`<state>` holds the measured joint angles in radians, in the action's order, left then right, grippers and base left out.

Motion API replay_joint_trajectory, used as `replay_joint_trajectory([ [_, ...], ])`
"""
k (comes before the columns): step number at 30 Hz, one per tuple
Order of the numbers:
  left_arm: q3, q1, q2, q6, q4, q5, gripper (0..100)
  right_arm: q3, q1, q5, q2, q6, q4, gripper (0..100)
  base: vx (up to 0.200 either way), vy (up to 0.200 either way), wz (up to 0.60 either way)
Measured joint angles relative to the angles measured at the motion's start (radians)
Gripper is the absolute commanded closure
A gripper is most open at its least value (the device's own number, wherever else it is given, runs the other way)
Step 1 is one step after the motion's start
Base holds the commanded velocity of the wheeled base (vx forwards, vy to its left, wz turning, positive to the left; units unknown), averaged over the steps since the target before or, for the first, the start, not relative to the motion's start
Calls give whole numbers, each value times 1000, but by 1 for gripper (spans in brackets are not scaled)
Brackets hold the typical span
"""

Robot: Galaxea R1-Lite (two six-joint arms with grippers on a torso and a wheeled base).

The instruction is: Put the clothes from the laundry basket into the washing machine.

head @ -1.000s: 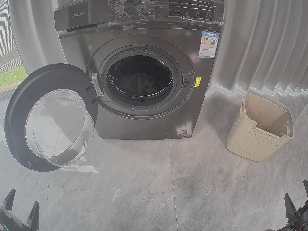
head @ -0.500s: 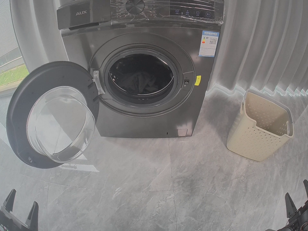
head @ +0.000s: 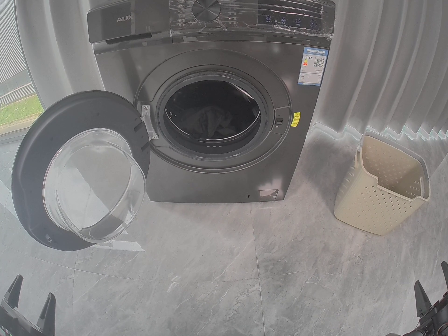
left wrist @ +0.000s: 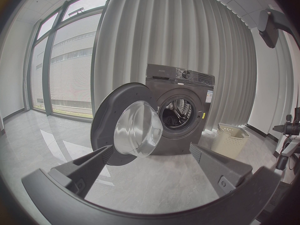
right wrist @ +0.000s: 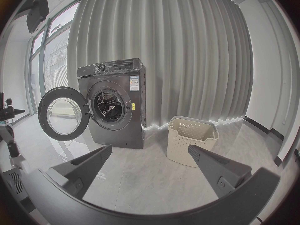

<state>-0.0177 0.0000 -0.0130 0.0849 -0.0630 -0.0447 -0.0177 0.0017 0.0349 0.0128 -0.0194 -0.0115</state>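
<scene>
Clothes (head: 207, 120) lie as a dark heap at the bottom of the drum, seen through the open mouth of the washing machine (head: 224, 183).

From the left: my left gripper (head: 35, 285) hangs low over the grey floor (head: 210, 267), its jaws spread wide and holding nothing. Beyond it the round door (head: 84, 173) stands swung fully open on its hinge at the left of the drum mouth, glass bowl facing outward and well clear of the opening. The washing machine fills the middle, backed by a pale pleated curtain (head: 387, 47). To the right, well apart from the machine, the cream laundry basket (head: 368, 201) stands on the floor. I can see no garment in the part of its inside that shows, though its very bottom is hidden from me. At the far right my right gripper (head: 430, 274) also hangs low, jaws wide and empty.

I judge the transfer all but finished, with the load in the drum and both arms pulled back from the work. The next move calls for a look down into the basket to confirm nothing remains. If a piece does, the right arm is nearer. It would reach over the rim, close on the cloth and carry it across to the drum mouth.
</scene>
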Motion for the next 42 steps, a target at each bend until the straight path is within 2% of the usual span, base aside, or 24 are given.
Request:
replay_joint_trajectory([
  [3,0,0,0,-1,1,-1,0,0,0,0,0,0,0,0,0,0,0],
  [12,0,0,0,0,0,-2,0,0,0,0,1,0,0,0,0,200,0],
  [21,0,0,-1,-1,0,-1,0,0,-1,0,1,-1,0,0,0,0,0],
  [30,0,0,-1,0,0,-1,0,0,0,0,1,-1,0,0,200,0,0],
  [36,0,0,-1,-1,0,-1,0,0,-1,1,2,0,0,0,0,0,0],
  [42,0,0,-2,-1,1,-4,0,0,0,0,2,0,0,0,0,200,0],
])
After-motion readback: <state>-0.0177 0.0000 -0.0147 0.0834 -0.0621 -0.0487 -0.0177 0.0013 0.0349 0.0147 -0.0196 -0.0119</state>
